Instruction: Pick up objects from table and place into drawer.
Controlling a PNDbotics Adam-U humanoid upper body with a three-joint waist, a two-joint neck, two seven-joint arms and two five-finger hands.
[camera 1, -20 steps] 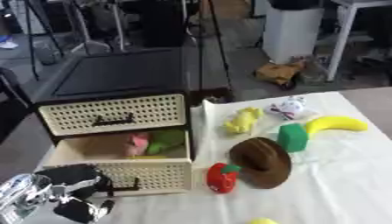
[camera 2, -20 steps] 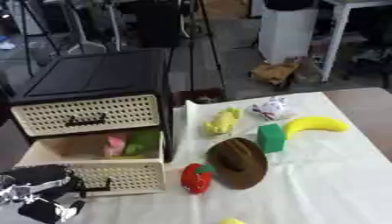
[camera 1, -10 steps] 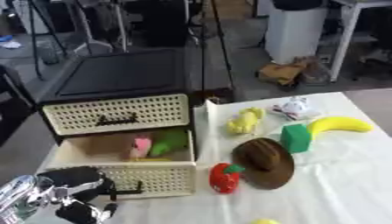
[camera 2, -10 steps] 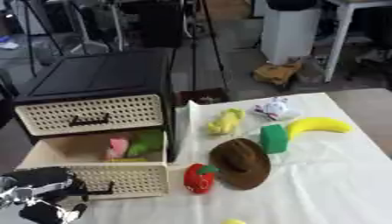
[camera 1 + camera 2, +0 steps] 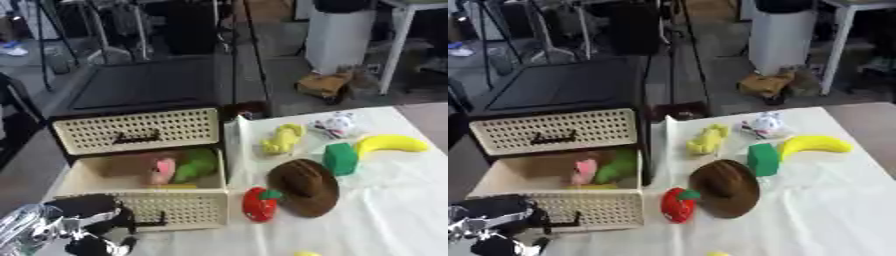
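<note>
My left hand (image 5: 83, 225) shows at the lower left, in front of the open lower drawer (image 5: 149, 200) and beside its dark handle (image 5: 150, 221); blur keeps me from telling whether its fingers are curled or straight, or whether it touches the handle. I see no right hand in either view.

The drawer unit (image 5: 140, 95) is black, with two cream perforated fronts. The upper drawer (image 5: 136, 130) is closed. The lower drawer is pulled out toward me and holds a pink object (image 5: 162, 170) and a green object (image 5: 197, 164) lying side by side, with a thin yellow piece (image 5: 171, 186) just in front of them.

To the right of the unit, on the white-covered counter (image 5: 385, 215), I see:
- a red, strawberry-like object with a green top (image 5: 259, 204), just beside the drawer's front corner;
- a brown hat-shaped object (image 5: 304, 187), touching or nearly touching the red one;
- a green block (image 5: 340, 158), just behind the brown object;
- a yellow banana (image 5: 388, 144), to the right of the block;
- a pale yellow object (image 5: 282, 139), near the unit's right side;
- a small white object with red marks (image 5: 333, 124), farthest back.

A yellow sliver (image 5: 305, 253) shows at the lower edge of the view.
</note>
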